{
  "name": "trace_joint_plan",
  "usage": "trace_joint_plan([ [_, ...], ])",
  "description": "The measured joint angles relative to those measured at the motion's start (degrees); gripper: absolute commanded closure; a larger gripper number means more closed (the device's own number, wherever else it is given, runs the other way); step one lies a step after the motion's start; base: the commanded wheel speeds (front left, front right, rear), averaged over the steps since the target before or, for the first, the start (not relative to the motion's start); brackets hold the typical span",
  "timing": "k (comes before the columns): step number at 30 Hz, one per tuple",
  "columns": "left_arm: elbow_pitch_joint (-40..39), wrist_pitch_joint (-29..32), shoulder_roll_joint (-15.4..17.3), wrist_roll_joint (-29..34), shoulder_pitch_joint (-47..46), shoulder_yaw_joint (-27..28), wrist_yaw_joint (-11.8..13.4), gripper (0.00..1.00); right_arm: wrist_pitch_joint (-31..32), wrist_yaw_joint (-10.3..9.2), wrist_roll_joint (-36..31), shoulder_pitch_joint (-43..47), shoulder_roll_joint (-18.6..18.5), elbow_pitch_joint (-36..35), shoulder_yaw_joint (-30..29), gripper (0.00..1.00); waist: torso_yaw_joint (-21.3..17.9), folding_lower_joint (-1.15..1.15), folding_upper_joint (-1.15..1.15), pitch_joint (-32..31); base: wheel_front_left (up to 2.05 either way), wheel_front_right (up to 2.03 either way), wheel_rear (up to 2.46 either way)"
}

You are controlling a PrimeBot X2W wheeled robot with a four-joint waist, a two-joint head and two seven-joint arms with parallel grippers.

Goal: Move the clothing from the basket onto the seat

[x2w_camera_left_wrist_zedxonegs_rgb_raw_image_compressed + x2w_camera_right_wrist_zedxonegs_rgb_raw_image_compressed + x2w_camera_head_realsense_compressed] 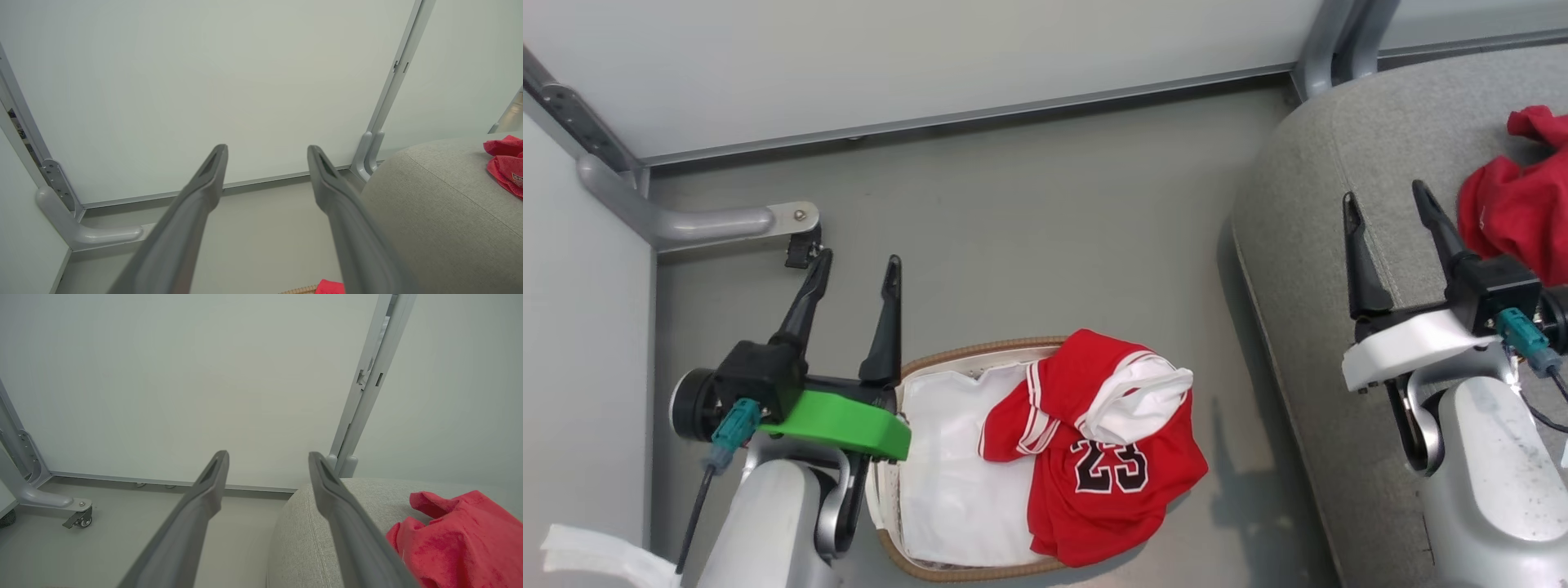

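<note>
A red jersey (1107,457) with white trim and the number 23 drapes over the right side of the basket (980,347), partly hanging past its brown woven rim. The basket's white liner (947,474) shows to the left of it. A plain red garment (1515,200) lies on the grey seat (1307,245) at the right; it also shows in the wrist views (461,539) (504,163). My left gripper (856,265) is open and empty over the floor beyond the basket's back-left corner. My right gripper (1387,196) is open and empty over the seat, just left of the red garment.
White wall panels on grey metal frames close off the back and left. A frame foot with a caster (800,245) stands on the grey floor just beyond my left gripper. A grey upright post (1327,41) stands behind the seat. Bare floor lies between basket and seat.
</note>
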Motion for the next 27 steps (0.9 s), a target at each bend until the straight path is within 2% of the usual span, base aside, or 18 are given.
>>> trace_joint_plan([
  [10, 2.3, 0.0, -1.2, 2.3, 4.8, 8.8, 0.0, 0.00, 0.0, 0.00, 0.6, 4.7, 2.3, 1.9, 1.5, 0.00, 3.0, 0.00, 0.00, -4.0, 0.00, 0.00, 0.00],
  [27, 5.1, 0.0, -1.9, 3.7, 11.8, 13.2, 0.0, 0.00, 0.0, 0.00, 1.8, 12.7, 2.6, 3.9, 1.6, 0.00, 4.0, 0.00, 0.00, -11.5, 0.00, 0.00, 0.00],
])
